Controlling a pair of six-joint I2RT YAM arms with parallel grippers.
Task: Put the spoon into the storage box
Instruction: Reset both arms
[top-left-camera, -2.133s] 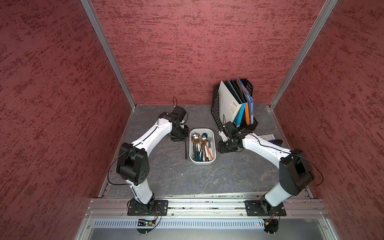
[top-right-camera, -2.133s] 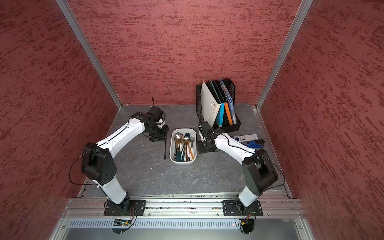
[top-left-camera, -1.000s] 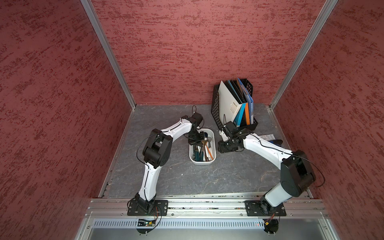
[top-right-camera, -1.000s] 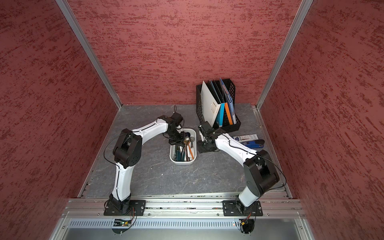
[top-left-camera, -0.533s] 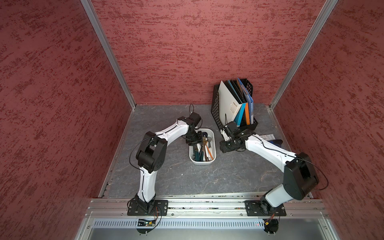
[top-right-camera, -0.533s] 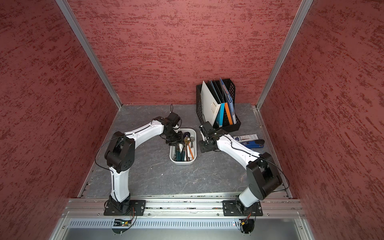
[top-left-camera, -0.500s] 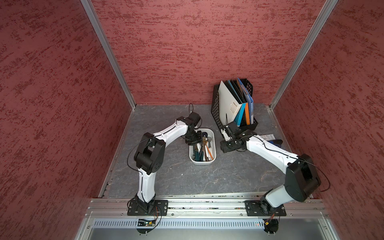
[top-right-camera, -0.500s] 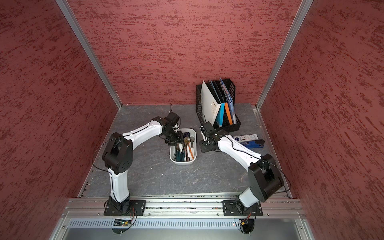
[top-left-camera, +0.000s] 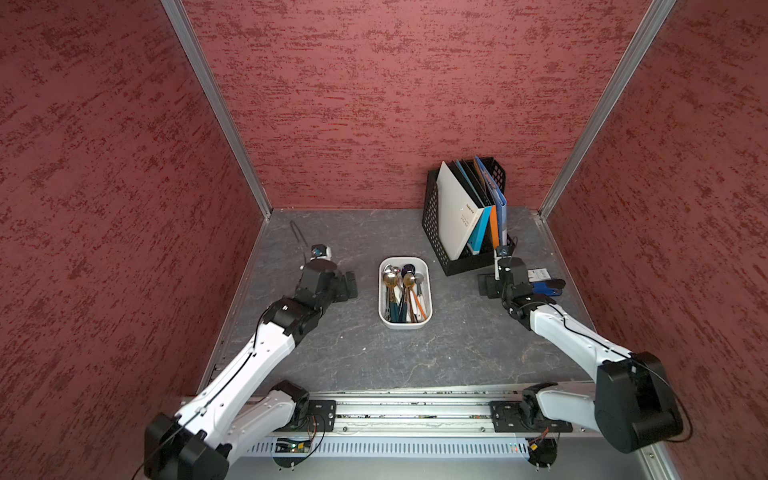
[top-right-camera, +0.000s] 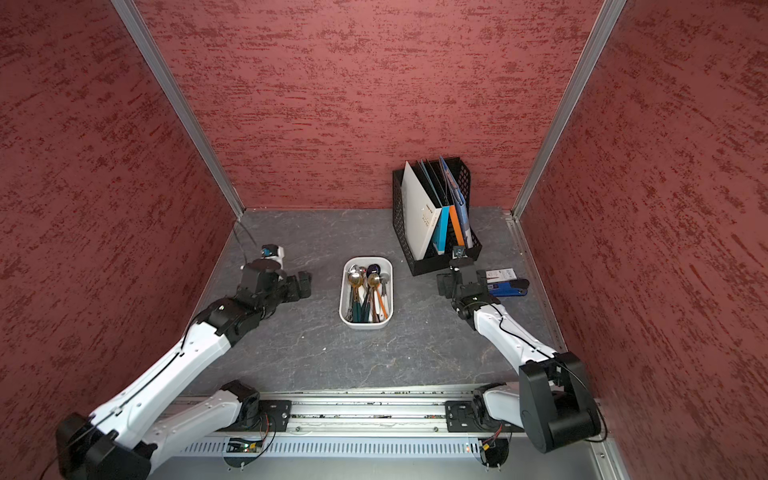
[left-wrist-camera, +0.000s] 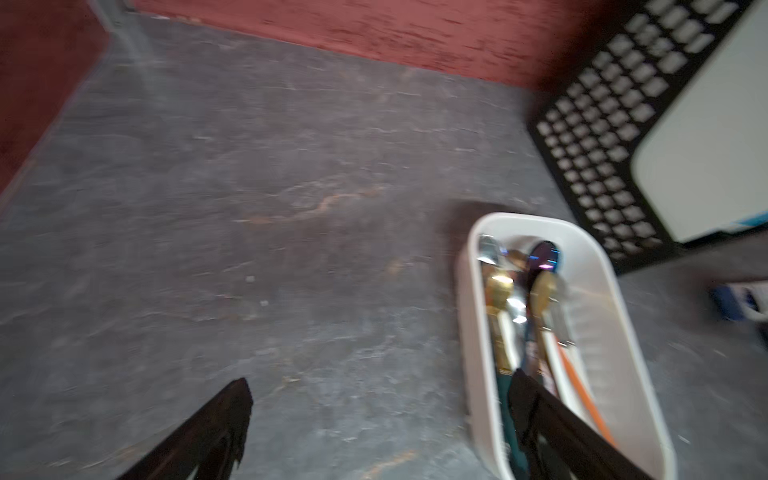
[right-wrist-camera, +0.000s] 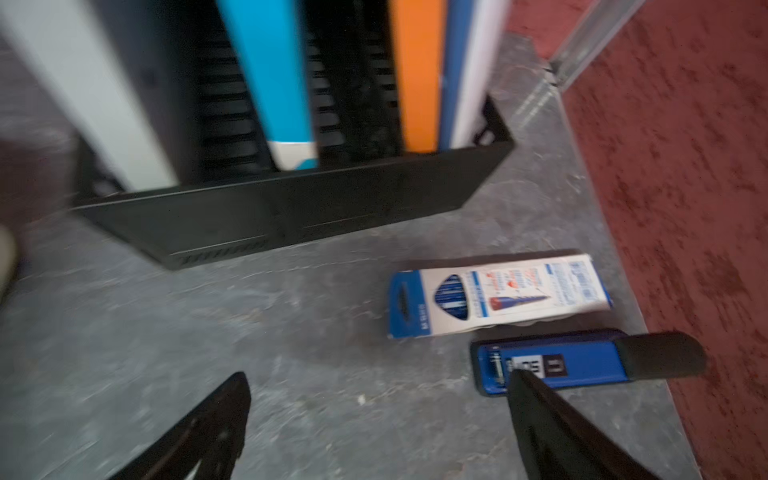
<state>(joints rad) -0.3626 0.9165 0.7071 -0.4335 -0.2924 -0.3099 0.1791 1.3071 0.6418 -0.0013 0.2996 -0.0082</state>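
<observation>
In both top views the left gripper (top-left-camera: 349, 286) and right gripper (top-left-camera: 486, 286) sit on either side of the white storage box (top-left-camera: 405, 326), each apart from it. The wrist views show both with fingers spread wide and nothing between them. The spoons (top-left-camera: 403, 291) lie together inside the box, bowls toward the far wall. By the right gripper lie a blue case with a black cap (right-wrist-camera: 582, 365) and a blue-and-white packet (right-wrist-camera: 498, 291). Farther back stands the black file rack (top-left-camera: 432, 216), holding folders (top-left-camera: 457, 208).
</observation>
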